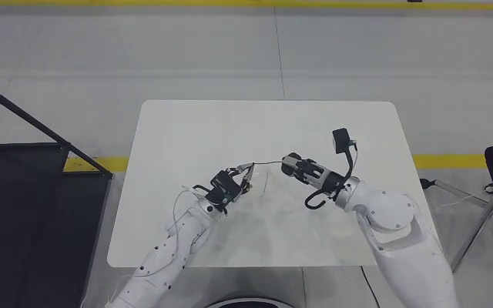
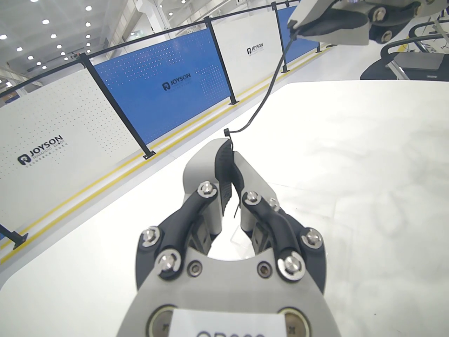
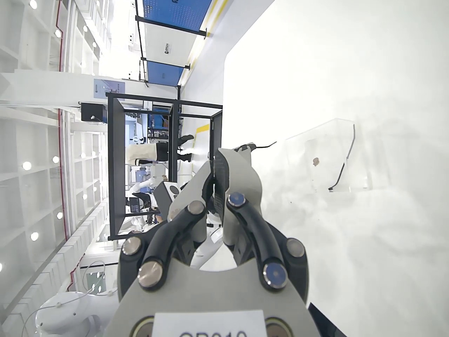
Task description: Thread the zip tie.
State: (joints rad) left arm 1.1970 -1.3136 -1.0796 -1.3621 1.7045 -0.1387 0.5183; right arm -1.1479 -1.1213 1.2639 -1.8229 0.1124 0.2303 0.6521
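Pincers share a thin black plastic zip tie [image 1: 266, 162] in the top view: it stretches sideways above the white table [image 1: 347, 131], left pincer [image 1: 246, 167] to right pincer [image 1: 285, 161]. Left wrist view: left pincer squeezed tight on the square-head end; the strap bends up to the closed right pincer. Right wrist view: ribbed black pads [image 3: 220, 171] pressed together; the tie there is hard to see.

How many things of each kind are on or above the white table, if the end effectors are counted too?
Black plastic zip ties: 2, the held zip tie gripped by both end effectors and the spare zip tie in the box.
Clear plastic box: 1.
End effectors: 2, the left end effector and the right end effector.
Total: 5.
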